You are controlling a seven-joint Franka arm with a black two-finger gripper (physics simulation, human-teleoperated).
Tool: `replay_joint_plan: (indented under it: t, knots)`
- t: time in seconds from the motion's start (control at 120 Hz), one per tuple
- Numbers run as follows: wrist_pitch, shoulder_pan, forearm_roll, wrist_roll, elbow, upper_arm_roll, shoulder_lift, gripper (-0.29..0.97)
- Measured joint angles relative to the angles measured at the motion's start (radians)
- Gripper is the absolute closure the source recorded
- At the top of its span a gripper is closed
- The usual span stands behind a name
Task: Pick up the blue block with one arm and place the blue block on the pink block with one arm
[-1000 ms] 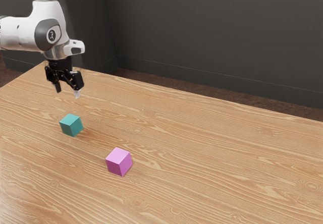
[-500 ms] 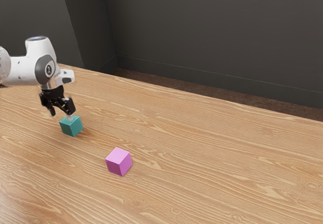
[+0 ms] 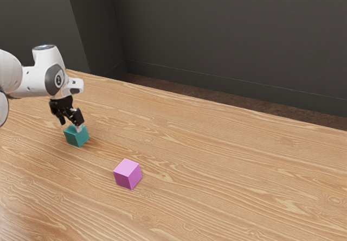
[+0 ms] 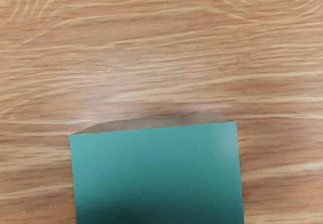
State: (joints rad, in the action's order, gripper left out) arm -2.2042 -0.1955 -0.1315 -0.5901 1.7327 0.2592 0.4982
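Over at the exterior view's left, the white, round-jointed robot arm (image 3: 38,78) reaches in from the edge and bends down toward the table. At its end the black two-finger gripper (image 3: 72,124) points downward, right at the top of the small blue-green block (image 3: 77,138). From where I stand the gripper meets the block's upper edge. Whether it has hold of the block or merely hangs loose about it, I cannot tell.

The blue-green block sits flat on the light wooden table (image 3: 227,159), near the table's far left part, with one corner turned toward me. From the hand's own camera the same block (image 4: 156,173) lies directly under the hand. Its flat top is square to the camera, and a thin shadow runs along the edge farthest from the hand. Around it runs the table's (image 4: 151,47) wavy grain, with bare wood on every side of the block that shows.

A little toward the exterior view's right, and nearer to me, stands the pink block (image 3: 127,173), a cube of much the same size. It rests on the wood by itself, apart from the blue-green block and from the gripper, with nothing on top of it.

Further right, the tabletop stretches away in long bands of grain to the view's edge. Behind it a strip of brown floor (image 3: 227,97) runs along the foot of the dark grey wall (image 3: 227,29).
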Motion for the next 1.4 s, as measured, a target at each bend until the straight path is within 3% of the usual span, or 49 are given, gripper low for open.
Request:
replay_joint_plan:
  t: [0.575, 0.883, 1.15, 1.4]
  knots:
    - [-0.004, -0.008, -0.049, -0.081, -0.051, 0.0, 0.087, 0.01]
    - [0.0, -0.007, -0.054, -0.1, -0.054, 0.0, 0.087, 0.27]
    - [-0.004, -0.006, -0.06, -0.103, -0.054, 0.0, 0.084, 0.31]
    - [0.006, -0.001, -0.067, -0.072, -0.052, 0.001, 0.063, 0.47]
